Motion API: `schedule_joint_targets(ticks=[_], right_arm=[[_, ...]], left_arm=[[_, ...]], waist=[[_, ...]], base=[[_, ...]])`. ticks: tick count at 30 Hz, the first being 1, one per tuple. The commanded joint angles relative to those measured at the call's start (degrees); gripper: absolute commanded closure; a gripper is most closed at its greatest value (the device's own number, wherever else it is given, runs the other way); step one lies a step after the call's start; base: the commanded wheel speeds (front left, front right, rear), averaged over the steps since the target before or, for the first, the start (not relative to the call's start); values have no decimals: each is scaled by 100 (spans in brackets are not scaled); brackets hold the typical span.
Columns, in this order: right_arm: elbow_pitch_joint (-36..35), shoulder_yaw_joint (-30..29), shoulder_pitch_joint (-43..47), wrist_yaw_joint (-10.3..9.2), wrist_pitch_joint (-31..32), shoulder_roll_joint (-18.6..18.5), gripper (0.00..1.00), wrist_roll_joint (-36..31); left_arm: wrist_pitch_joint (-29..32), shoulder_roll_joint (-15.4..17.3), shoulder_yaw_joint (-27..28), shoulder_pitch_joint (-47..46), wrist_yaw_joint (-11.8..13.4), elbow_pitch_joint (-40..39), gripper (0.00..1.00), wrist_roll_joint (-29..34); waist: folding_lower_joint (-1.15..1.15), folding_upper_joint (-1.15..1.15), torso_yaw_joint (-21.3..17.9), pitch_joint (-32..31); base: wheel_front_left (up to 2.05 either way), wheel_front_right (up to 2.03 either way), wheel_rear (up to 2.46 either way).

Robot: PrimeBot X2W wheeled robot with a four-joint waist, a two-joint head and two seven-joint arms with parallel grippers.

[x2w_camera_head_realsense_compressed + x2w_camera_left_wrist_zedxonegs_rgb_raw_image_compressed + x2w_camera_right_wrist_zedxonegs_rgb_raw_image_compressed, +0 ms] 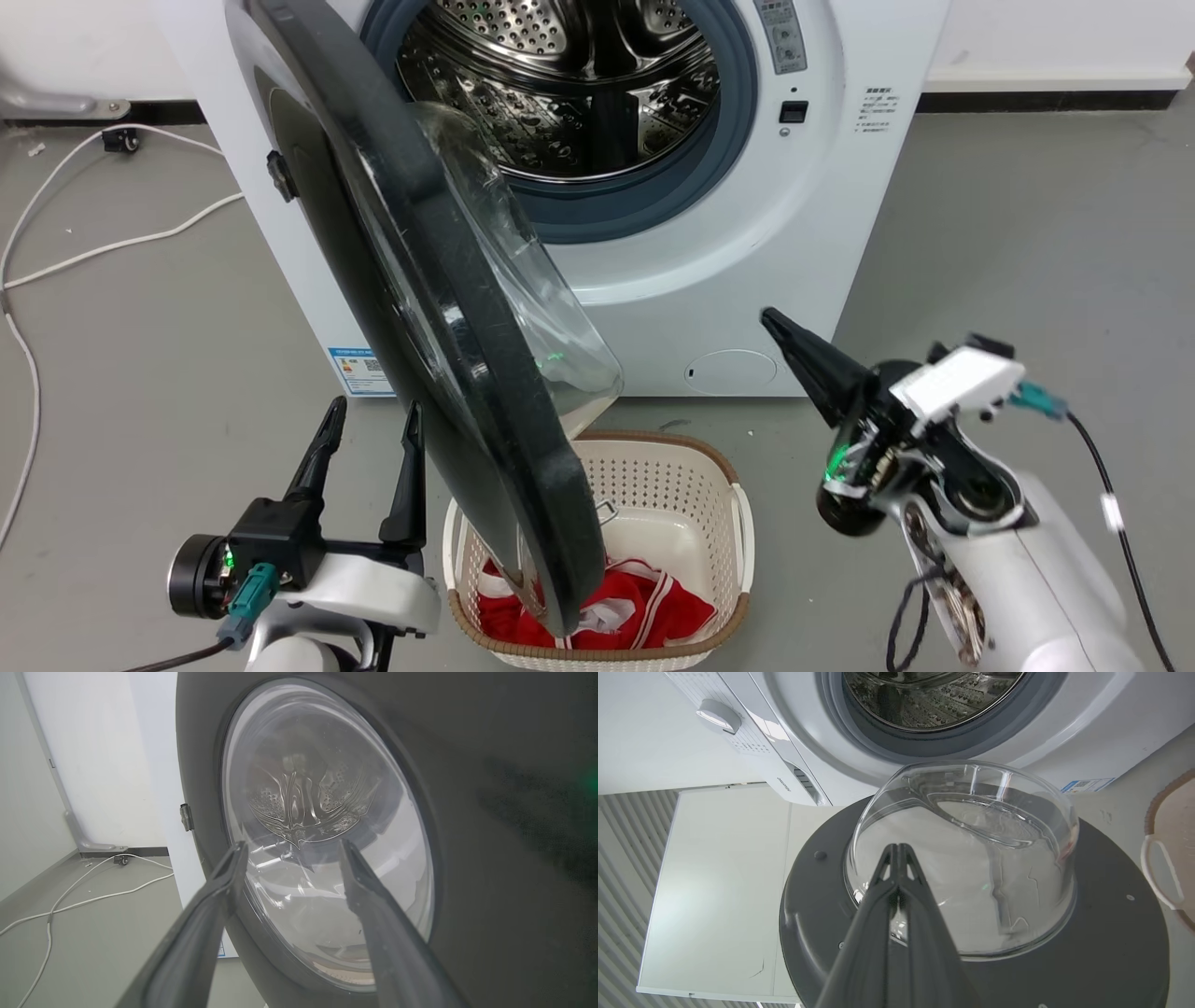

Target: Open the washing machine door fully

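The washing machine [822, 187] stands white with its steel drum [560, 84] exposed. Its washing machine door [439, 280], a black disc with a bulging glass bowl, is swung out and shows nearly edge-on in the head view. My left gripper [371, 422] is open just left of the door's outer face. In the left wrist view, my left gripper [293, 845] points at the window in the door [467, 788]. My right gripper [773, 322] is shut and empty, right of the door. In the right wrist view, my right gripper [899, 848] points at the glass bowl on the door's inner side [1111, 933].
A cream perforated basket [653, 467] with red clothing [644, 597] sits on the floor under the door's lower edge. White cables [93, 243] lie on the grey floor at the left. The floor to the right of the machine is bare.
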Motion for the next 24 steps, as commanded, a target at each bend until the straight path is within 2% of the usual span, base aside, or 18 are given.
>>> schedule_joint_targets(ticks=[1, 2, 3, 4, 5, 6, 12, 16, 19, 22, 24], right_arm=[[-60, -71, 188, 0, -124, -14, 100, 46], [-132, -156, 311, 0, -261, -46, 100, 44], [-196, -204, 431, 0, -394, -96, 88, -4], [-292, -262, 572, 0, -580, -152, 57, -83], [-401, -352, 707, 0, -750, -150, 6, -76], [-504, -412, 836, 0, -873, -145, 0, -81], [-1304, -619, 1531, 0, -1985, -367, 0, -765], [-1714, -546, 1862, 0, -2980, -597, 0, -1785], [-1865, -490, 2004, 0, -3564, -836, 0, -2894], [-2049, -703, 2074, 0, -3732, -939, 0, -4277], [-2313, -1052, 2109, -1, -3749, -821, 0, -5287]], left_arm=[[-15, -3, 26, 72, 14, 3, 0, -6], [-15, -2, 30, 73, 15, 3, 0, -2], [-15, -3, 37, 71, 15, 5, 0, 0], [-15, -3, 38, 79, 13, 12, 0, -2], [-15, -3, 40, 92, 11, 14, 0, -7], [-15, -3, 43, 100, 10, 13, 0, -13], [-15, -2, 37, 125, 16, -1, 0, -33], [-15, -3, 37, 142, 17, -9, 0, -23], [-15, -4, 43, 147, 30, -17, 0, -27], [-15, -1, 66, 137, 38, -28, 0, -20], [-15, -3, 84, 128, 38, -46, 0, -13]], waist=[[1, 0, -19, -19], [1, 0, -26, -28], [1, 0, -30, -30], [1, 0, -31, -44], [1, 0, -28, -54], [1, 0, -28, -56], [1, 0, -7, -83], [1, 0, -1, -96], [1, 0, -9, -98], [1, 0, -31, -87], [1, 0, -50, -71]], base=[[0, 0, 0], [0, 0, 0], [0, 0, 0], [0, 0, 0], [0, 0, 0], [0, 0, 0], [0, 0, 0], [0, 0, 0], [0, 0, 0], [0, 0, 0], [0, 0, 0]])
